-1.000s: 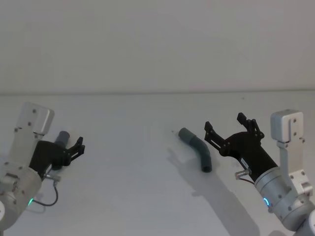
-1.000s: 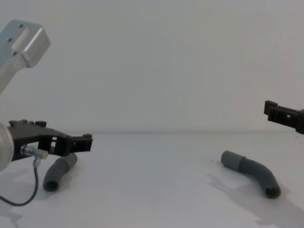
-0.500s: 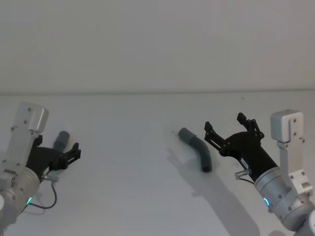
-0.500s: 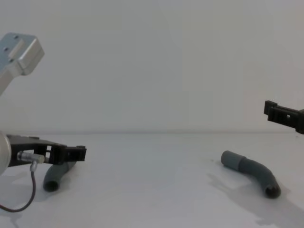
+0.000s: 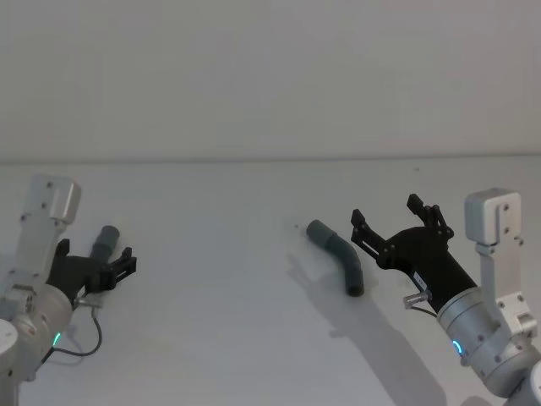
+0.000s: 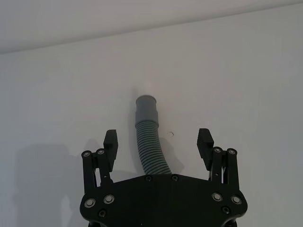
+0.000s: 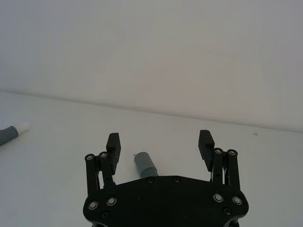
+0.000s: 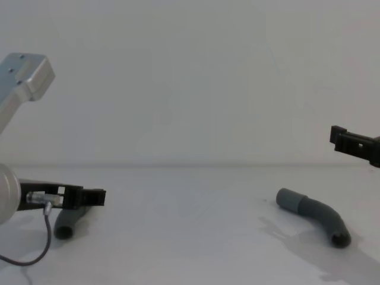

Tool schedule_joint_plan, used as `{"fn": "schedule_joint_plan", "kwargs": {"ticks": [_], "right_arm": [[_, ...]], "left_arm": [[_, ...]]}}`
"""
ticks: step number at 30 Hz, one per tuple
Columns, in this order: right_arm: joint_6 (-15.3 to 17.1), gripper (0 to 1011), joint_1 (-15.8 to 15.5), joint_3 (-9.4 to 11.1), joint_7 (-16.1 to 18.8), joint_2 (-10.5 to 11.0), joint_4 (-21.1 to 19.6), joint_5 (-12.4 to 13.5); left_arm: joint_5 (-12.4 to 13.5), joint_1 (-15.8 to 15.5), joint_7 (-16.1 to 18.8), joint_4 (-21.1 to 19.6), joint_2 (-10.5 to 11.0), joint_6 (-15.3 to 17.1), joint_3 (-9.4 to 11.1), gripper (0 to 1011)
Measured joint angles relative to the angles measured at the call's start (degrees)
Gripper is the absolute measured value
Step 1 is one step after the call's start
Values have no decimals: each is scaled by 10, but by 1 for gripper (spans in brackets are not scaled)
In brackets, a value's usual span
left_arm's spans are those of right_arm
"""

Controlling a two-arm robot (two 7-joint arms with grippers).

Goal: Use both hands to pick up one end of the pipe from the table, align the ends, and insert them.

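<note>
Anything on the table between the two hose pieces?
No. In the head view, the stretch of table between the left hose piece and the right hose piece is bare; the chest view agrees.

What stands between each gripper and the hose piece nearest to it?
Nothing visible. The left gripper is open, the left hose piece running between its fingers. The right gripper, also open, hangs above the table beside the right hose piece, only air between.

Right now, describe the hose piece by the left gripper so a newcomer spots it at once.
At the left of the white table, the left gripper hangs low and open. The dark ribbed hose piece lies partly under it, cuff toward the wall. The other hose piece lies right of centre, by the right gripper.
</note>
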Motion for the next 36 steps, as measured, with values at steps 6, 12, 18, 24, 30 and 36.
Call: {"fn": "schedule_joint_plan", "kwargs": {"ticks": [6, 12, 18, 24, 30, 36], "right_arm": [[0, 1002, 0, 0, 0, 0, 0, 0], [0, 1002, 0, 0, 0, 0, 0, 0], [0, 1002, 0, 0, 0, 0, 0, 0], [0, 1002, 0, 0, 0, 0, 0, 0], [0, 1002, 0, 0, 0, 0, 0, 0], [0, 1002, 0, 0, 0, 0, 0, 0]], "left_arm": [[-1, -4, 3, 8, -10, 5, -2, 1002], [-2, -8, 3, 18, -20, 5, -4, 1002], [-2, -14, 3, 32, -30, -4, -7, 1002], [-1, -19, 3, 44, -37, -13, -11, 1002], [1, -23, 4, 56, -42, -21, -15, 1001], [3, -25, -2, 63, -43, -25, -17, 1002]]}}
